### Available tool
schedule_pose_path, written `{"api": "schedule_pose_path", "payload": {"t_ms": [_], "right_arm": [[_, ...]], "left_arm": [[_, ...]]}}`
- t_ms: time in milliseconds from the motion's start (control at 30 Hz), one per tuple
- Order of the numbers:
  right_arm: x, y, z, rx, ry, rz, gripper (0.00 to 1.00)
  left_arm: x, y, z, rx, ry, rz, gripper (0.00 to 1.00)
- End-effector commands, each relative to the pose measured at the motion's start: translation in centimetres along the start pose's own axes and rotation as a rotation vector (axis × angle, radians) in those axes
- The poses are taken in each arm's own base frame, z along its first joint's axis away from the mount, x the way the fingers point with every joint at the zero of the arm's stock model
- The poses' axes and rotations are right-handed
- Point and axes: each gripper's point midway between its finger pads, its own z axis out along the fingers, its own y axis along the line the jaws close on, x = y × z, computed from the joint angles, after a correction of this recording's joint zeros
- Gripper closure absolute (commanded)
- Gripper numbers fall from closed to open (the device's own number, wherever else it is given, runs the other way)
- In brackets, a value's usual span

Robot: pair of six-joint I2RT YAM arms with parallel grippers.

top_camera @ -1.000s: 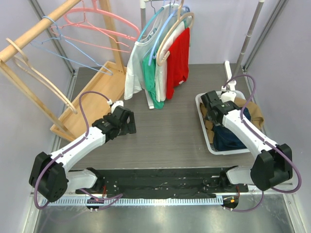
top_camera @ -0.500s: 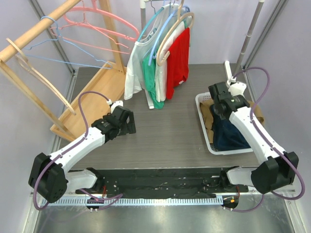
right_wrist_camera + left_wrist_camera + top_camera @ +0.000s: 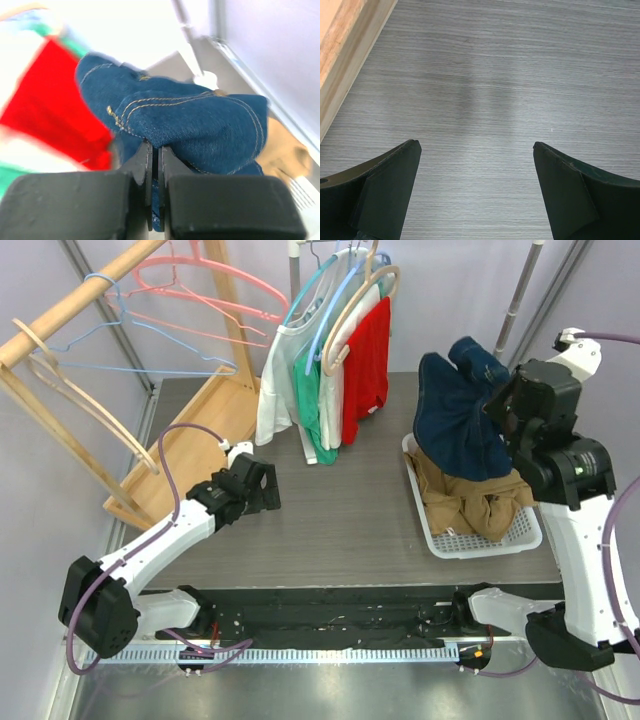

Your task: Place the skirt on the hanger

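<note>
The skirt is dark blue denim with tan stitching. It hangs bunched in the air above the white basket, and my right gripper is shut on a fold of it. In the right wrist view the denim skirt is pinched between the closed fingers of the right gripper. Bare hangers hang on the wooden rack at far left: pink hangers, a blue hanger and a wooden hanger. My left gripper hovers open over the grey table with nothing between its fingers.
A tan garment lies in the basket. A metal rack at the back centre carries white, green and red shirts on hangers. The wooden rack's base lies just left of my left gripper.
My right gripper shut on the skirt down in the basket and rose high with it. The skirt now hangs above the basket. The left arm has barely moved.
</note>
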Motion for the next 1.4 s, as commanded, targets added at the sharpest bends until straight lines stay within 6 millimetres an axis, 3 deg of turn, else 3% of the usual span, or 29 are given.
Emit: {"api": "schedule_pose_path", "payload": {"t_ms": [0, 33, 100, 233, 433, 467, 533, 567, 600, 700, 767, 833, 867, 967, 1033, 1100, 1233, 1367], "right_arm": [[-4.8, 5.6, -3.7, -0.360, -0.095, 0.004, 0.99], [-4.3, 7.3, -4.6, -0.471, -0.063, -0.014, 0.99], [-4.0, 8.7, -5.6, -0.564, -0.039, -0.025, 0.99], [-1.6, 11.6, -7.6, -0.768, 0.086, -0.066, 0.99], [4.1, 15.0, -9.9, -1.040, 0.324, -0.090, 0.99], [5.8, 15.4, -9.9, -1.066, 0.376, -0.094, 0.99], [7.1, 16.8, -10.4, -1.110, 0.402, -0.084, 0.99], [8.8, 17.3, -10.3, -1.112, 0.439, -0.095, 0.99], [10.2, 18.3, -11.4, -1.151, 0.466, -0.114, 0.99], [15.0, 20.4, -11.1, -1.149, 0.546, -0.165, 0.99], [19.2, 20.5, -8.8, -1.060, 0.635, -0.189, 0.99], [21.9, 19.9, -6.1, -0.930, 0.664, -0.195, 0.99], [24.5, 19.0, -4.6, -0.853, 0.703, -0.217, 0.99], [27.5, 16.1, -0.2, -0.606, 0.673, -0.272, 0.96], [29.5, 14.8, 1.1, -0.524, 0.700, -0.319, 0.96], [30.7, 14.7, 0.7, -0.545, 0.744, -0.342, 0.99], [32.5, 15.4, -2.3, -0.745, 0.844, -0.350, 0.99], [34.6, 15.2, -7.5, -1.008, 1.016, -0.361, 0.99]], "left_arm": [[-2.6, -0.7, -1.1, 0.020, -0.071, -0.004, 0.00], [-2.8, -0.7, -1.2, 0.018, -0.076, -0.005, 0.00], [-3.2, -0.8, -1.4, 0.016, -0.084, -0.008, 0.00], [-3.8, -0.6, -1.5, -0.008, -0.092, -0.007, 0.00], [-4.4, -0.2, -1.9, -0.035, -0.109, -0.024, 0.00], [-4.3, 0.2, -2.0, -0.051, -0.110, -0.024, 0.00], [-4.3, 0.5, -2.1, -0.068, -0.112, -0.034, 0.00], [-4.2, 0.9, -2.1, -0.086, -0.112, -0.034, 0.00], [-4.1, 1.1, -2.1, -0.097, -0.109, -0.035, 0.00], [-3.9, 2.3, -2.1, -0.160, -0.111, -0.047, 0.00], [-3.6, 2.9, -2.1, -0.190, -0.105, -0.057, 0.00], [-3.4, 3.4, -2.1, -0.216, -0.104, -0.057, 0.00], [-3.0, 3.5, -2.0, -0.222, -0.098, -0.057, 0.00], [-2.5, 3.7, -1.8, -0.223, -0.083, -0.063, 0.00], [-2.0, 3.2, -1.5, -0.198, -0.066, -0.064, 0.00], [-2.1, 2.3, -1.2, -0.148, -0.067, -0.063, 0.00], [-2.5, -0.6, -1.1, -0.001, -0.059, -0.060, 0.00], [-3.6, -3.2, -1.5, 0.126, -0.074, -0.055, 0.00]]}}
